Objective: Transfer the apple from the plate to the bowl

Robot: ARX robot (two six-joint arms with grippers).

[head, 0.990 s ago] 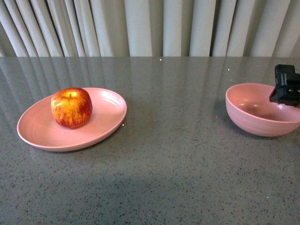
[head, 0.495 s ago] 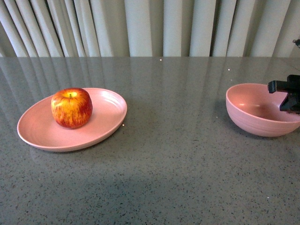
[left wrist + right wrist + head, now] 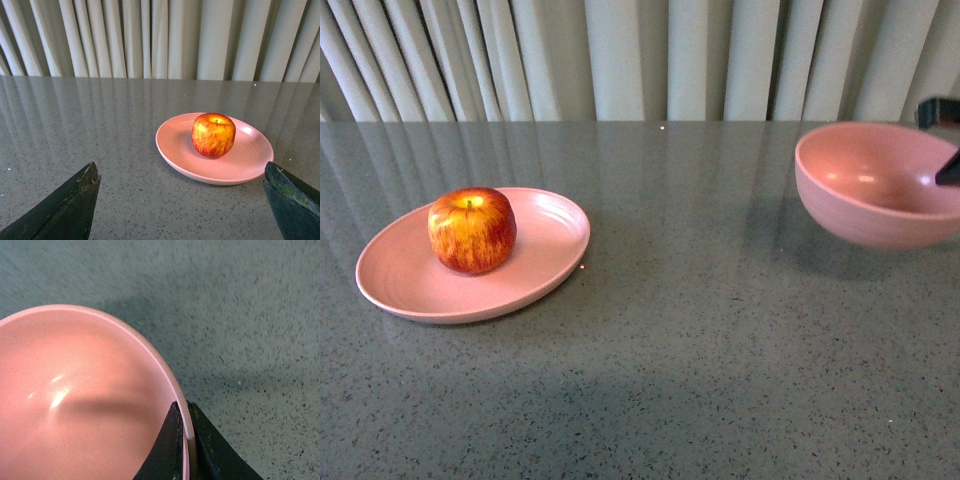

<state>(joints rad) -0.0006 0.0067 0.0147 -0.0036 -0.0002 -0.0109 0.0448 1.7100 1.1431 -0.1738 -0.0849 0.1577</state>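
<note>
The red, yellow-streaked apple (image 3: pixel 472 230) (image 3: pixel 213 134) sits on the shallow pale pink plate (image 3: pixel 545 250) (image 3: pixel 250 160) at the left of the grey table. At the right edge of the front view the deep pink bowl (image 3: pixel 870 190) (image 3: pixel 75 405) hangs tilted above the table. My right gripper (image 3: pixel 948 140) (image 3: pixel 185 440) is shut on its rim, one finger inside the wall and one outside. My left gripper (image 3: pixel 182 200) is open and empty, short of the plate, its dark fingertips (image 3: pixel 75 200) spread wide.
The grey speckled table (image 3: pixel 700 340) stretches between plate and bowl. Pale pleated curtains (image 3: pixel 620 60) hang behind its far edge.
The right gripper has lifted the bowl off the table; it now hangs higher and tilted. Apple and plate have not moved.
</note>
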